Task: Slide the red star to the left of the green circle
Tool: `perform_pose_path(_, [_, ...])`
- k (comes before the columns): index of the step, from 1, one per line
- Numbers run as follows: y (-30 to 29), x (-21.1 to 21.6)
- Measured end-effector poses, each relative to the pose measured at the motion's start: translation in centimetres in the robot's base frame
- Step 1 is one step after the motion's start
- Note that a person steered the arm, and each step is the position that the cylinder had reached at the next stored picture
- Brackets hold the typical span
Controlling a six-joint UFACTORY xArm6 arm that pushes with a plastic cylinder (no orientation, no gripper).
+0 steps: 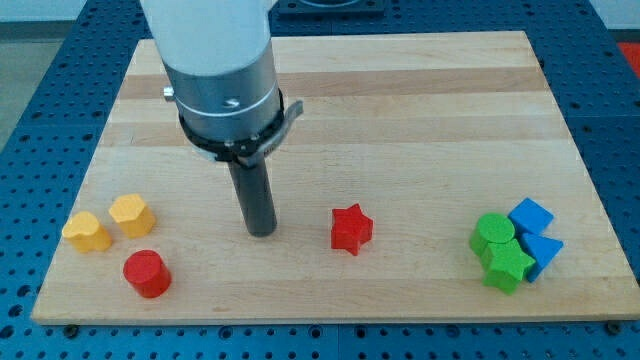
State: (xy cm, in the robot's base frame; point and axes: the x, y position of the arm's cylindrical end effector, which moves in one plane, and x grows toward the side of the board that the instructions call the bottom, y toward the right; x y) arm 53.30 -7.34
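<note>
The red star (351, 229) lies on the wooden board, right of centre near the view's bottom. The green circle (493, 233) sits at the view's right, touching a green star (507, 266) below it. My tip (261, 231) rests on the board to the left of the red star, with a clear gap between them. The red star is well to the left of the green circle.
A blue cube (531, 216) and a blue triangle (543, 252) touch the green blocks on their right. At the view's left lie two yellow blocks (131, 215) (87, 232) and a red cylinder (147, 273). The board's edge (300, 318) runs along the bottom.
</note>
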Motion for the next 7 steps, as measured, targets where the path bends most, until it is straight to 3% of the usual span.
perform_pose_path(5, [14.0,0.0])
perform_pose_path(6, [11.9,0.0])
perform_pose_path(7, [5.3,-3.1])
